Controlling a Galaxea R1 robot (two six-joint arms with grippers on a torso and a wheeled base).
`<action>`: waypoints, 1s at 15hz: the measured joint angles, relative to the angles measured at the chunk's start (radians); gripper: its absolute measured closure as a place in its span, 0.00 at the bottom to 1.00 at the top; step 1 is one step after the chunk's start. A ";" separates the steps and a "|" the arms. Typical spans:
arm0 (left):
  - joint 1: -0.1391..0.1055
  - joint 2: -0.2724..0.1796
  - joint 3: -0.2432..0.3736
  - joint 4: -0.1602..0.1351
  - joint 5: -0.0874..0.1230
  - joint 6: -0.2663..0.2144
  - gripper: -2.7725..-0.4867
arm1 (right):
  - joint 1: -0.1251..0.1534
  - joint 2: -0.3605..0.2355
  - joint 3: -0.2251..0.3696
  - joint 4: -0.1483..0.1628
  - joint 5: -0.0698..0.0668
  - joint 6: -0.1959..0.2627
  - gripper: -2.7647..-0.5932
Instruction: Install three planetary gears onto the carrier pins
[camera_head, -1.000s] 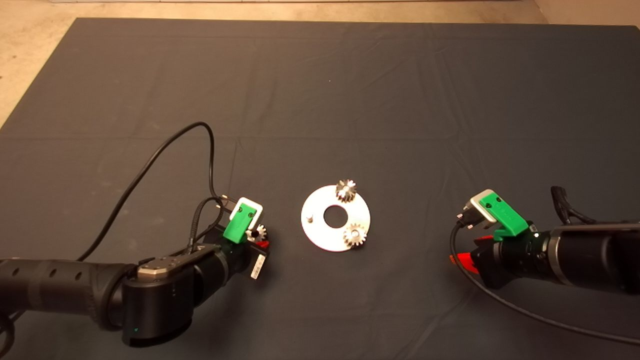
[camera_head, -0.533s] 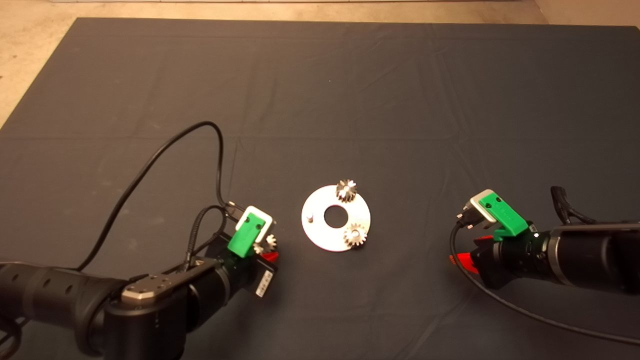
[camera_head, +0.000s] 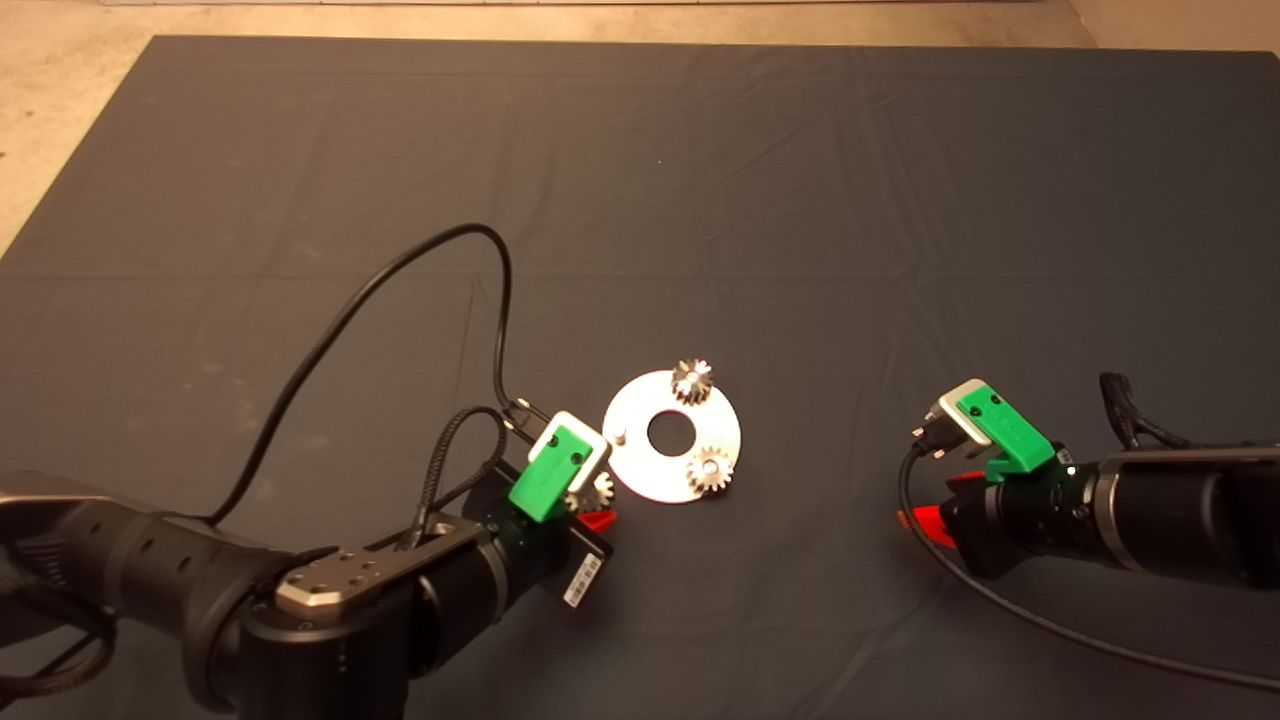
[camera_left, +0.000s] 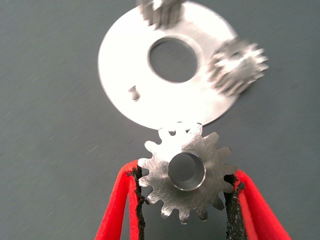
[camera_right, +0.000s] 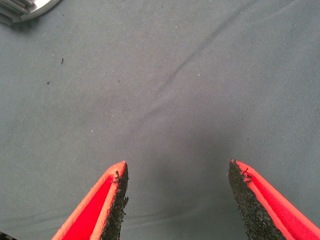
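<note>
A shiny metal disc (camera_head: 640, 462) with a central hole lies mid-mat. Two planetary gears sit on its carrier pins: a darker one (camera_head: 691, 379) at the far edge and a brighter one (camera_head: 709, 470) at the near right. One pin (camera_head: 620, 436) on the disc's left side stands bare, also seen in the left wrist view (camera_left: 133, 93). My left gripper (camera_head: 598, 505) hovers just left of and nearer than the disc, shut on a silver gear (camera_left: 186, 171) held flat between its pads. My right gripper (camera_right: 175, 192) waits open over bare mat, to the right of the disc.
A black cable (camera_head: 400, 280) loops over the mat behind the left arm. Another cable (camera_head: 1050, 625) runs from the right wrist camera along the near side of the right arm. The mat's far edge meets a beige floor (camera_head: 60, 110).
My left gripper has carried the silver gear to the right, from well left of the disc to close beside its near left rim. The right arm has stayed put.
</note>
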 joint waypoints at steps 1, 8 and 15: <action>-0.003 0.012 -0.004 -0.002 -0.002 0.001 0.89 | 0.000 0.000 0.000 0.000 0.000 0.000 0.60; -0.022 0.049 -0.084 -0.033 0.001 0.012 0.90 | -0.011 0.001 0.000 0.000 0.001 0.000 0.60; -0.059 0.081 -0.156 -0.079 0.002 0.040 0.90 | -0.011 0.003 0.000 0.000 -0.001 0.000 0.60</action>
